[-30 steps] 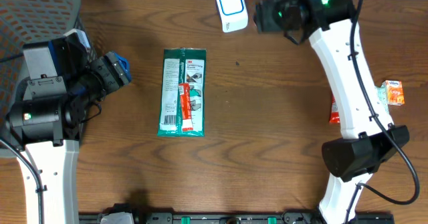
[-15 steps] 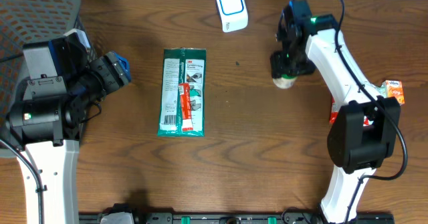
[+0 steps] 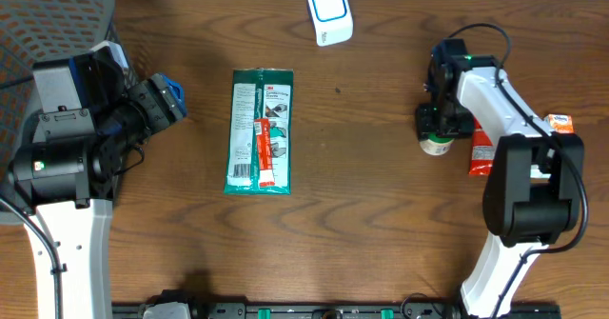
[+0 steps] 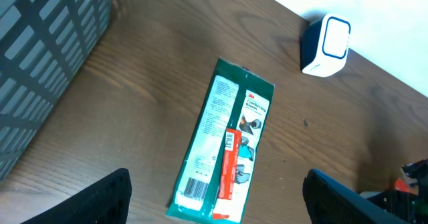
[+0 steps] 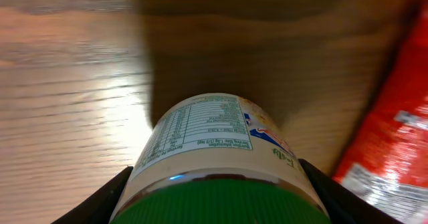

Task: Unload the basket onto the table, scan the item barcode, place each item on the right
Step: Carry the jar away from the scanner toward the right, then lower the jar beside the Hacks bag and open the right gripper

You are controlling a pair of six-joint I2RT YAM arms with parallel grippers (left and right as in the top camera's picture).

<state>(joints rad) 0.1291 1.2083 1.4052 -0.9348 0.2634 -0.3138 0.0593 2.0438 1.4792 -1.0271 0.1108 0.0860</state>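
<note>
Wooden tabletop [image 3: 362, 224]; right end effector [image 5: 215, 200] grasps a green-lidded jar [image 5: 214, 134] beside a red packet [image 5: 384, 117]; left end effector [image 4: 217, 200] released.

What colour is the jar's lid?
The jar has a green lid; the right wrist view shows it best.

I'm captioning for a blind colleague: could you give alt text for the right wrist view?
A green-lidded jar with a nutrition label fills the view, clamped in the right end effector. The wooden table lies behind it, with a red packet at the right edge.
</note>
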